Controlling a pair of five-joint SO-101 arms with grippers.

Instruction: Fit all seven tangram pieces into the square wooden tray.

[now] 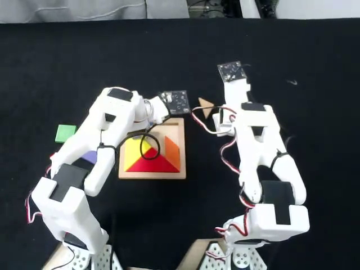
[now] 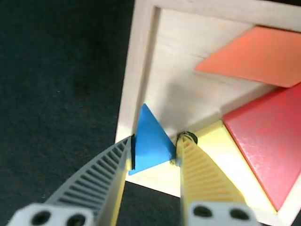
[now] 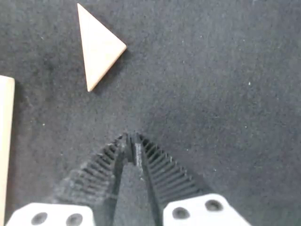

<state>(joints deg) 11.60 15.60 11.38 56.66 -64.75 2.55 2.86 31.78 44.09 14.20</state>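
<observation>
My left gripper (image 2: 157,141) is shut on a small blue triangle (image 2: 149,134), held over a corner of the square wooden tray (image 2: 141,61). Inside the tray lie an orange parallelogram (image 2: 256,56), a red triangle (image 2: 273,136) and a yellow triangle (image 2: 225,148). In the high view the tray (image 1: 152,175) sits under the left arm. My right gripper (image 3: 131,140) is shut with nothing in it, just above the black cloth. A plain wooden triangle (image 3: 96,47) lies ahead of it, to the right of the tray (image 1: 205,107).
A green square (image 1: 65,133) lies on the cloth left of the left arm. A purple piece (image 1: 90,157) is partly hidden under that arm. A black cloth covers the table, with open room at the back and right.
</observation>
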